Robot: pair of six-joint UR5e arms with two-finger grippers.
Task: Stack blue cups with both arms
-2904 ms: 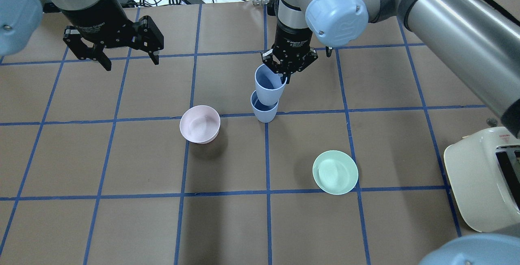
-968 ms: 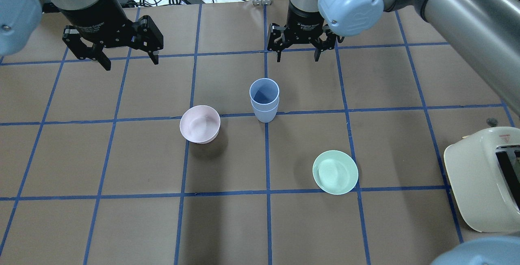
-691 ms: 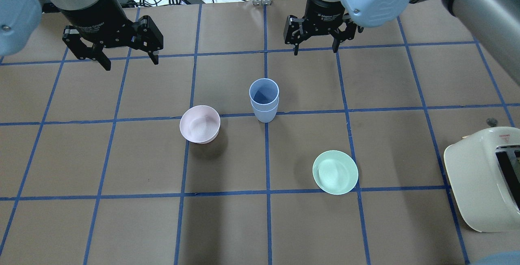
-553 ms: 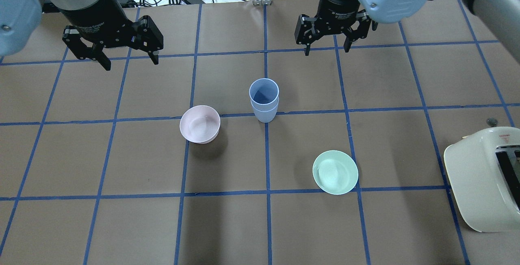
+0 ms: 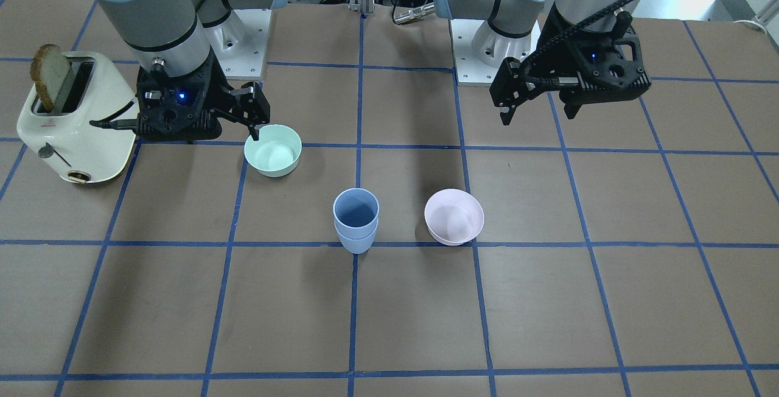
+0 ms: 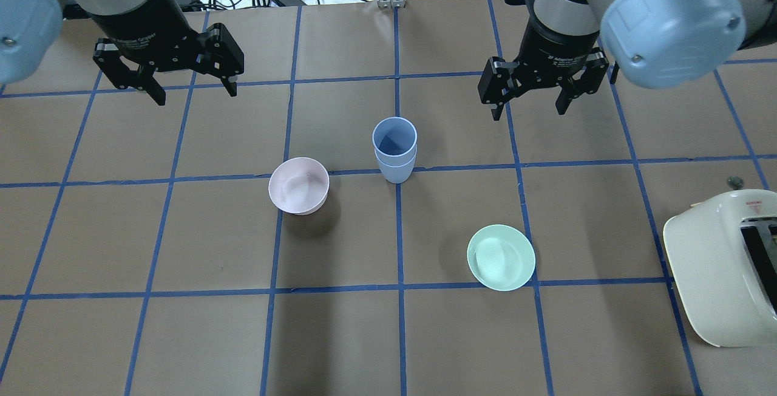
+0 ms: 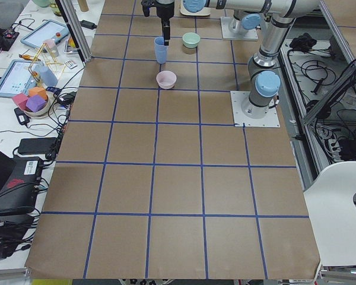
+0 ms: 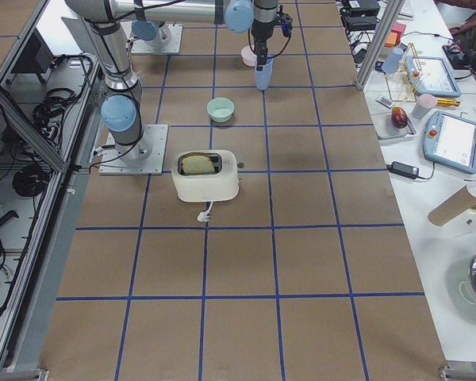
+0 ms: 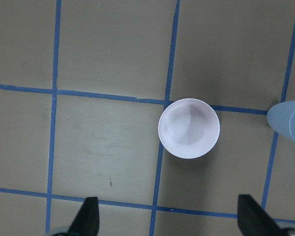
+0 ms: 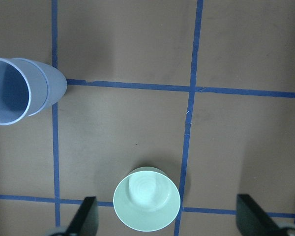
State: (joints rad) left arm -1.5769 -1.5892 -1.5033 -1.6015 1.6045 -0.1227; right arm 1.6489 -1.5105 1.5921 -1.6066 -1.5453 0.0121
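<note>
The two blue cups (image 6: 394,152) stand nested, one inside the other, upright on the table (image 6: 182,335), and neither arm touches them. They sit off to the side of both sets of fingers, between the left gripper (image 6: 198,97) and the right gripper (image 6: 527,112), somewhat nearer the right one. Both grippers hang above the table with fingers spread wide and empty. In the left wrist view the pink bowl (image 9: 189,128) lies between the two fingertips, with the cups out beyond one finger. In the right wrist view the green bowl (image 10: 146,198) lies between the fingertips, closer to the finger on the cups' side. A toaster (image 5: 73,123) holding a slice of bread (image 5: 52,77) stands near the right gripper, on the side away from the cups.
</note>
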